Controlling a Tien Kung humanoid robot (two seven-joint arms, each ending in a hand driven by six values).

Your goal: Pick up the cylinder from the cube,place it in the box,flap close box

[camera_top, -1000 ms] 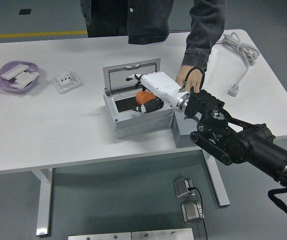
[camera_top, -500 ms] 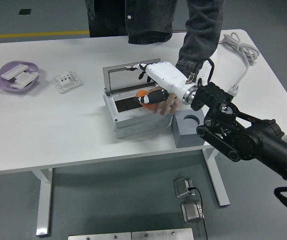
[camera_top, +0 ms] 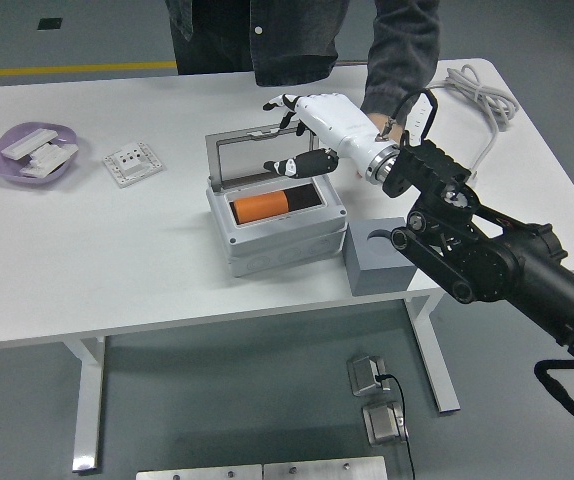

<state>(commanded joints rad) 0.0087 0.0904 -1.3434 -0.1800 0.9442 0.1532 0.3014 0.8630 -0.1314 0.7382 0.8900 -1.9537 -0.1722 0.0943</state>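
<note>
Head view: the orange cylinder [camera_top: 264, 206] lies on its side inside the open grey plastic box [camera_top: 277, 225], whose hinged lid [camera_top: 263, 151] stands upright at the back. The robot's white right hand [camera_top: 312, 128] hovers above the box with fingers spread, grasping nothing. Just right of the box sits the grey cube [camera_top: 375, 262] with a round socket, and behind the hand a person's dark sleeve [camera_top: 399, 55] reaches down to the white table [camera_top: 117, 250]

Even, fairly bright overhead light fills the scene. The white table [camera_top: 117, 250] reflects it softly, without harsh glare. Short, soft shadows gather beneath the box [camera_top: 277, 225] toward 6 o'clock. Focus is mostly sharp; the right hand [camera_top: 317, 125] looks slightly overexposed.
</note>
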